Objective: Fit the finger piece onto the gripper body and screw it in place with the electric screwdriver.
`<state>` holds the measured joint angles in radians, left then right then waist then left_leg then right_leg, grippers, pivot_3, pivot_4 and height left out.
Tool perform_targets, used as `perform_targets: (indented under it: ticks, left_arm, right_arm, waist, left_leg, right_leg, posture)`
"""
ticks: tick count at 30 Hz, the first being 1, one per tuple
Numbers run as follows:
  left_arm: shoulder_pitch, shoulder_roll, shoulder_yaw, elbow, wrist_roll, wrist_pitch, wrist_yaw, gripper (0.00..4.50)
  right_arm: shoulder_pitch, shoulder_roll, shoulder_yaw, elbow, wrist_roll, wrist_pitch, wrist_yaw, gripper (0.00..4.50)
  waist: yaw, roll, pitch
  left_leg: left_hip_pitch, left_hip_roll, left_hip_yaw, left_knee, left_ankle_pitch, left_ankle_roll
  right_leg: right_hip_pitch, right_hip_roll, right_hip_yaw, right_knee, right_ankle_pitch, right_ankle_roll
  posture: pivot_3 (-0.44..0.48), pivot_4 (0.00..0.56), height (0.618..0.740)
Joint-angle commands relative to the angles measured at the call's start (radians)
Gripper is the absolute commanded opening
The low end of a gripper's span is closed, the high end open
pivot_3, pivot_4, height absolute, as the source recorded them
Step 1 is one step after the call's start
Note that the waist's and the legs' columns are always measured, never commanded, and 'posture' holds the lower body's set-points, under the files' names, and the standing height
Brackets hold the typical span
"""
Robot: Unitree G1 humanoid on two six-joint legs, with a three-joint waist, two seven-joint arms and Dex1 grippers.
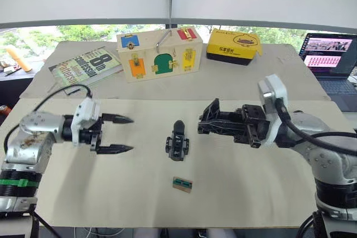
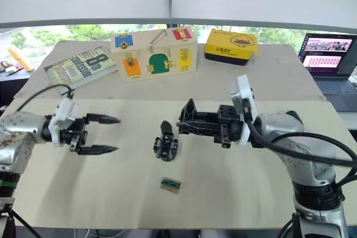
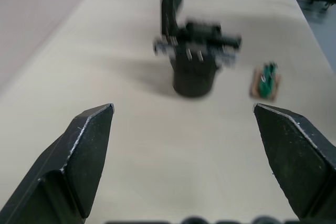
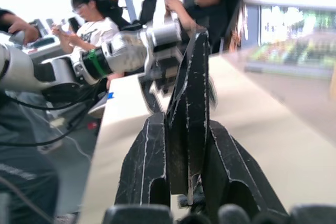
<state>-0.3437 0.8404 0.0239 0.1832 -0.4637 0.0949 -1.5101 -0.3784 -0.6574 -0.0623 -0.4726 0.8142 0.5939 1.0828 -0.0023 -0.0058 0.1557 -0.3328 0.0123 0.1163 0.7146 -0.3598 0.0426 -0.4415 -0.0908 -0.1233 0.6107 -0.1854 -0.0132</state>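
Left gripper (image 1: 125, 134): we record it hovering low over the tabletop (image 1: 83, 193), fingers spread wide with nothing between them, aimed toward the centre, which we judge a ready stance for steadying the part ahead. Gripper body (image 1: 177, 141): it stands on the tabletop between the two arms, well apart from both, its pointed black finger sticking up; in the left wrist view it appears in the gap between the open fingers, blurred, so we cannot read screw holes or the seat for the missing piece. Green-and-tan rectangle (image 1: 182, 184): it lies flat nearer the front edge, in front of the gripper body; its markings are too small to tell. Right gripper (image 1: 209, 121): closed on the finger piece (image 4: 190, 103), a pointed black part clamped upright between the two pads in the right wrist view, held level above the tabletop and pointing toward the gripper body, presumably staged for fitting; from the head views we cannot separate the piece from the fingers. Electric screwdriver: we could not identify it. At the far end sit a book (image 1: 85, 66), a wooden latch box (image 1: 159, 54) and a yellow case (image 1: 233, 46); a laptop (image 1: 330, 59) is cut off at the right edge.
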Motion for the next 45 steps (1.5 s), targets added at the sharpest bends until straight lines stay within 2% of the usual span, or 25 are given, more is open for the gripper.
perform_targets:
  ticks: [1,4,11,18,38,41,44,45]
  left_arm:
    - [0.021,-0.062,-0.015,0.021,0.043,-0.135,-0.001,4.5]
    - [0.01,-0.143,-0.059,0.06,0.088,-0.207,0.016,4.5]
    - [-0.035,-0.299,-0.147,0.196,0.184,-0.332,0.048,4.5]
    - [-0.114,-0.424,-0.207,0.318,0.254,-0.341,0.13,4.5]
    - [-0.199,-0.54,-0.255,0.462,0.303,-0.399,0.118,4.5]
    - [-0.21,-0.551,-0.256,0.483,0.306,-0.398,0.111,3.64]
    - [-0.215,-0.562,-0.265,0.498,0.311,-0.406,0.098,2.32]
    - [-0.216,-0.565,-0.274,0.503,0.322,-0.413,0.097,2.28]
  right_arm:
    - [0.048,0.011,0.004,-0.006,-0.064,-0.142,0.065,0.42]
    - [0.106,0.002,0.035,0.009,-0.133,-0.226,0.117,0.42]
    - [0.13,0.056,0.112,0.0,-0.201,-0.281,0.084,0.42]
    - [0.137,0.063,0.132,-0.022,-0.226,-0.287,0.052,0.42]
    - [0.116,0.077,0.18,-0.024,-0.244,-0.273,-0.023,0.42]
    - [0.124,0.077,0.182,-0.021,-0.25,-0.277,-0.027,0.42]
    - [0.13,0.076,0.179,-0.021,-0.252,-0.277,-0.032,0.41]
    - [0.133,0.077,0.178,-0.021,-0.254,-0.278,-0.034,0.41]
  waist:
    - [0.003,0.0,0.0]
    - [0.009,0.0,0.0]
    - [0.003,0.0,0.0]
    - [0.011,0.0,0.0]
    - [0.028,-0.001,-0.001]
    - [0.032,-0.001,-0.001]
    - [0.037,-0.001,-0.001]
    - [0.039,-0.001,-0.001]
  left_leg:
    - [-0.002,0.0,0.0,0.001,0.0,0.0]
    - [-0.003,-0.001,-0.001,0.003,0.0,0.0]
    - [-0.002,0.001,-0.001,0.008,0.0,0.0]
    - [-0.002,0.002,-0.006,0.013,0.0,0.002]
    - [-0.003,0.0,-0.008,0.016,-0.002,0.008]
    - [-0.003,0.0,-0.009,0.016,-0.003,0.009]
    - [-0.003,-0.001,-0.009,0.016,-0.003,0.01]
    - [-0.003,-0.001,-0.009,0.016,-0.003,0.01]
  right_leg:
    - [-0.001,0.0,-0.001,0.001,0.0,0.0]
    - [-0.001,-0.001,-0.002,0.001,0.001,0.0]
    - [0.001,0.0,-0.001,0.001,0.002,-0.002]
    - [0.001,-0.001,0.0,0.002,0.003,-0.002]
    - [0.003,-0.004,0.0,0.001,0.006,0.001]
    - [0.004,-0.005,0.0,0.0,0.006,0.001]
    - [0.004,-0.005,0.0,0.0,0.006,0.001]
    - [0.004,-0.005,0.0,0.0,0.006,0.002]
  posture:
    - [0.0,0.15,0.74]
    - [0.0,0.15,0.74]
    - [0.0,0.15,0.74]
    - [0.0,0.15,0.74]
    - [0.0,0.15,0.74]
    - [0.0,0.15,0.74]
    - [0.0,0.15,0.74]
    - [0.0,0.15,0.74]
